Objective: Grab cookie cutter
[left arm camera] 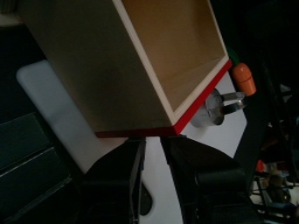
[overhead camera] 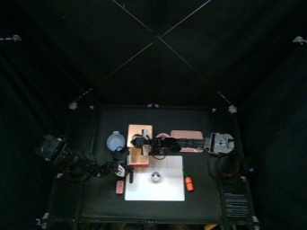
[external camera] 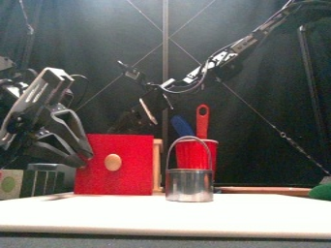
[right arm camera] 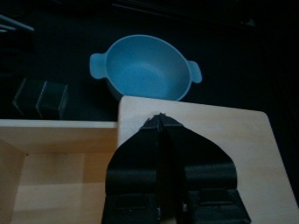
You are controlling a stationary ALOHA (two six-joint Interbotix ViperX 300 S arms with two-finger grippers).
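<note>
While the right gripper (right arm camera: pixel 163 122) hovers pinched over the wooden box (right arm camera: pixel 70 166), the cookie cutter shows beside it (left gripper (left arm camera: pixel 152 153) narrow, empty)

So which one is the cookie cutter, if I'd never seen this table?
Start in the front view at the big red wooden box on the white mat. Just right of it stands a small round metal ring, the cookie cutter. It alone is shiny silver; behind it rises a red cup.

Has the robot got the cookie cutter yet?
Not yet. Nothing looks done: neither gripper holds anything. The right gripper is shut, empty, hovering over the wooden box near the blue bowl. The left gripper sits beside that box. I can clearly spot the cookie cutter.
</note>
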